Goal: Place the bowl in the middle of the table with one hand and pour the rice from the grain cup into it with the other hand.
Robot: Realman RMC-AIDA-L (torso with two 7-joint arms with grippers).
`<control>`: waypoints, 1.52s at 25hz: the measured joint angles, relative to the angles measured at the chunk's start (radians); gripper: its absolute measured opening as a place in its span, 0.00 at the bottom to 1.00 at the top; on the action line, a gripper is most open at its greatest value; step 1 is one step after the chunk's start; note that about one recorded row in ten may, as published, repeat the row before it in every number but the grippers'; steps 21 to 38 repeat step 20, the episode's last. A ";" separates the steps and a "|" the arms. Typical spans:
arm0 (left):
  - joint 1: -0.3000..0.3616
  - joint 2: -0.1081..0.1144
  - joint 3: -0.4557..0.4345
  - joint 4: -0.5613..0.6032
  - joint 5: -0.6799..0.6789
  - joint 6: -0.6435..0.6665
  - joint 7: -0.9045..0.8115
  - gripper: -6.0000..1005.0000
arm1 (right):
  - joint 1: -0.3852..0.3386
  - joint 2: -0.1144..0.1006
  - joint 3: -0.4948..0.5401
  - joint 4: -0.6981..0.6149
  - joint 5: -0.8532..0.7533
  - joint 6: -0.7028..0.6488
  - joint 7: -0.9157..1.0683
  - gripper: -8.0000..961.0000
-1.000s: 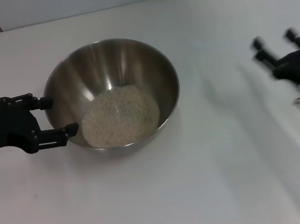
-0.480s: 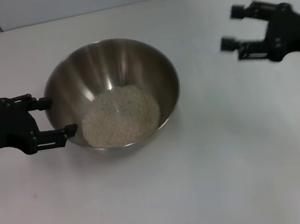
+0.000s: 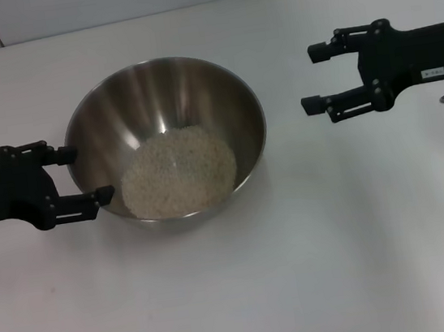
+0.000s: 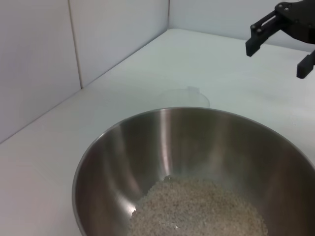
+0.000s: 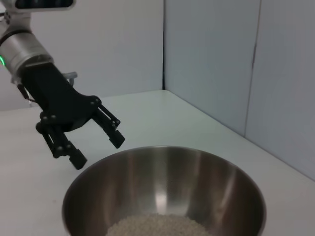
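The steel bowl stands left of the middle of the white table with a pale mound of rice inside. My left gripper is open, its fingertips at the bowl's left rim and outer wall. My right gripper is open and empty, held apart to the right of the bowl, fingers pointing at it. The bowl and rice fill the lower half of the left wrist view. A faint translucent round outline with a small lip shows beyond the bowl; I cannot tell if it is the grain cup.
The grey tiled wall runs along the table's far edge. The right wrist view shows the bowl, the rice and my left gripper beside it. The left wrist view shows my right gripper.
My right arm has swung from the table's right edge up and leftward toward the bowl, its open fingers now pointing left. The left gripper, bowl and rice have not moved.
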State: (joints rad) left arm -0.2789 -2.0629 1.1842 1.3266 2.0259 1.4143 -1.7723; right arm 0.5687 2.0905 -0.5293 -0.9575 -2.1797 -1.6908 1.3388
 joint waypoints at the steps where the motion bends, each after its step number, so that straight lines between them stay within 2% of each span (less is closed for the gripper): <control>1: 0.000 0.000 0.000 0.001 0.000 0.000 -0.001 0.82 | -0.011 0.000 -0.021 -0.009 0.014 0.007 0.005 0.85; 7: -0.001 0.000 0.000 0.004 0.000 0.000 -0.003 0.82 | -0.068 0.001 -0.155 -0.057 0.075 0.066 0.037 0.85; 10: -0.002 0.000 0.001 0.004 0.000 0.000 -0.004 0.82 | -0.075 0.001 -0.169 -0.062 0.083 0.076 0.043 0.85; 38: -0.002 0.000 0.000 0.005 0.000 0.002 -0.005 0.82 | -0.079 0.002 -0.174 -0.065 0.093 0.080 0.047 0.85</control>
